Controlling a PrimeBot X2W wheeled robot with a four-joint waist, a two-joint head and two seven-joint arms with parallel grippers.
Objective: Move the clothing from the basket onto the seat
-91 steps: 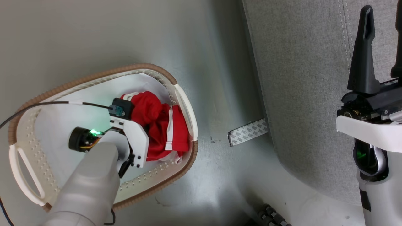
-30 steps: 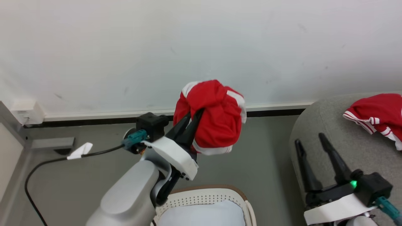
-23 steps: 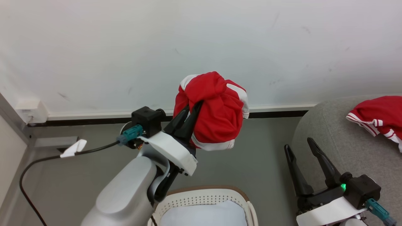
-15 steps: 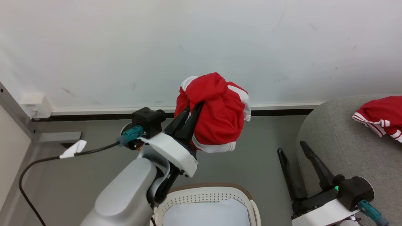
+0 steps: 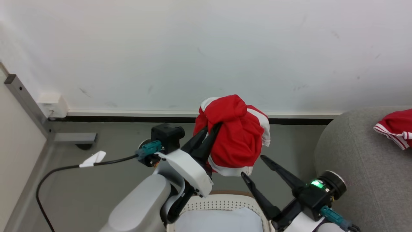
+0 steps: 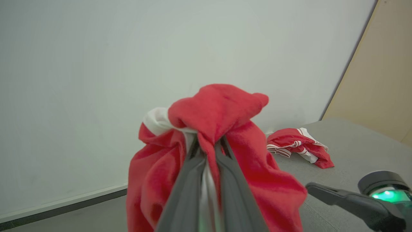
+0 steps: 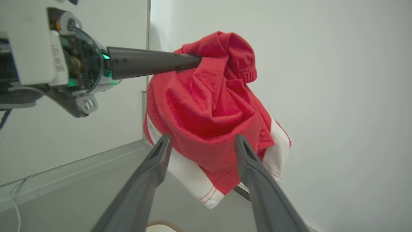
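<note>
Head view: the left gripper (image 5: 210, 132), jaws clamped together on a bunched red garment (image 5: 238, 138), holds it at centre, above the basket (image 5: 222, 203) at 6 o'clock. The right gripper (image 5: 252, 166), at 5 o'clock, has its jaws wide apart, tips near the garment's white hem. A second red garment (image 5: 394, 127) lies on the seat (image 5: 354, 167) at 3 o'clock.

Left wrist view: both fingers pinch the cloth at centre, and the second red garment lies on the seat toward 3 o'clock.

Right wrist view: the spread fingers frame the hanging garment's lower part. The left gripper reaches in from 10 o'clock and grips its top.
</note>
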